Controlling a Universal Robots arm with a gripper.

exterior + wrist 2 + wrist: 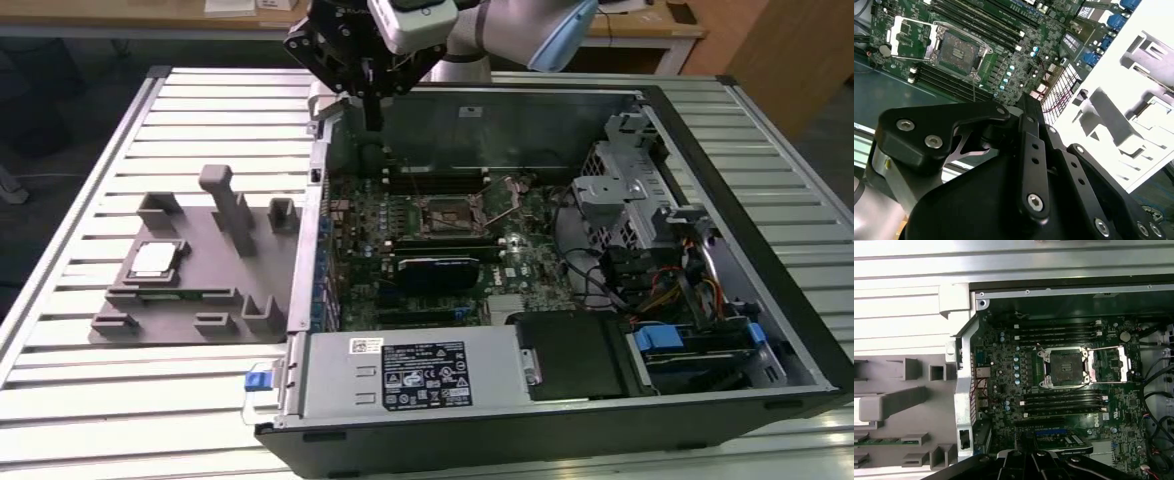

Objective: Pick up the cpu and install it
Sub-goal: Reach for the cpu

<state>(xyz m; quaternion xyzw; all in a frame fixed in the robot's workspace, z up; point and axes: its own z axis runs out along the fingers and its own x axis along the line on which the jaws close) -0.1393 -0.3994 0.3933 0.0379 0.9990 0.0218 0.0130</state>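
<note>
Slatted grey metal forms the bench (80, 400), which carries an open computer case (787, 300) and, at the case's nine o'clock in the exterior view, a grey fixture plate (200, 290). The cpu (154, 258) lies flat in a seat toward that plate's nine o'clock edge, well apart from the hand. The hand (374, 120) hangs over the case's eleven o'clock corner, fingers closed together and gripping nothing, with the motherboard socket (451, 212) at its five o'clock.
</note>
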